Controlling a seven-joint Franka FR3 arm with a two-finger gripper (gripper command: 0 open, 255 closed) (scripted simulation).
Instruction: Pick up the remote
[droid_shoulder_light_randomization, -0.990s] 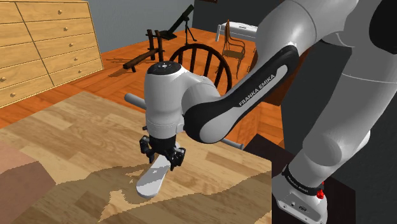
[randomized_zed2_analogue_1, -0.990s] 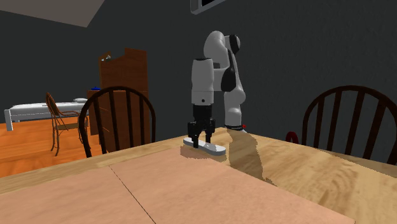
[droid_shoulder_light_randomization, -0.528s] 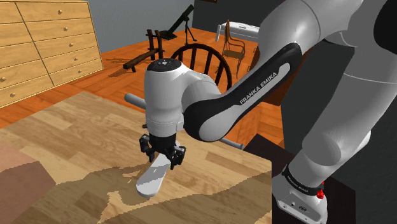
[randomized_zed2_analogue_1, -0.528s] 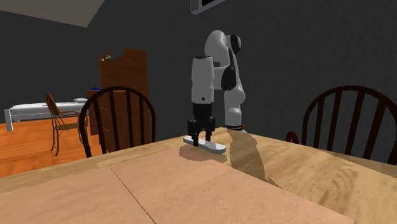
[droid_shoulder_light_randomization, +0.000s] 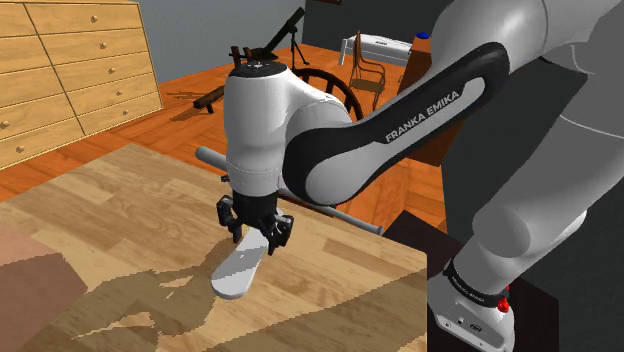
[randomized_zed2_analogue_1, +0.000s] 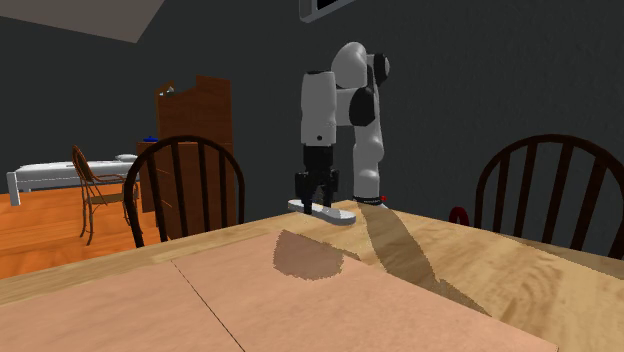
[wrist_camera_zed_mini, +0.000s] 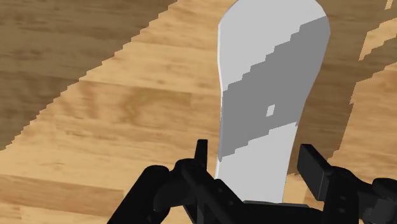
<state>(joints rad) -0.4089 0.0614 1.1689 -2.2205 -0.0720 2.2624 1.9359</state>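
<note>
The remote (droid_shoulder_light_randomization: 240, 268) is a flat, elongated white-grey slab. My black gripper (droid_shoulder_light_randomization: 255, 232) is shut on its near end, and it hangs tilted above the wooden table (droid_shoulder_light_randomization: 110, 210). In the second exterior view the remote (randomized_zed2_analogue_1: 332, 212) sits under the gripper (randomized_zed2_analogue_1: 317, 196), with its shadow lying apart from it on the tabletop. The wrist view has the remote (wrist_camera_zed_mini: 270, 95) running out from my gripper (wrist_camera_zed_mini: 257, 168), one black finger (wrist_camera_zed_mini: 201, 154) pressed against each long side.
A dark spindle-back chair (droid_shoulder_light_randomization: 335, 95) stands behind the arm, and a wooden dresser (droid_shoulder_light_randomization: 70, 70) at the shoulder view's left. Two chairs (randomized_zed2_analogue_1: 185, 185) (randomized_zed2_analogue_1: 560, 190) flank the table. The table's edge runs close to the stand (droid_shoulder_light_randomization: 470, 310).
The arm has risen with the remote in its fingers. The remote has come off the table and its shadow has slid away from it.
</note>
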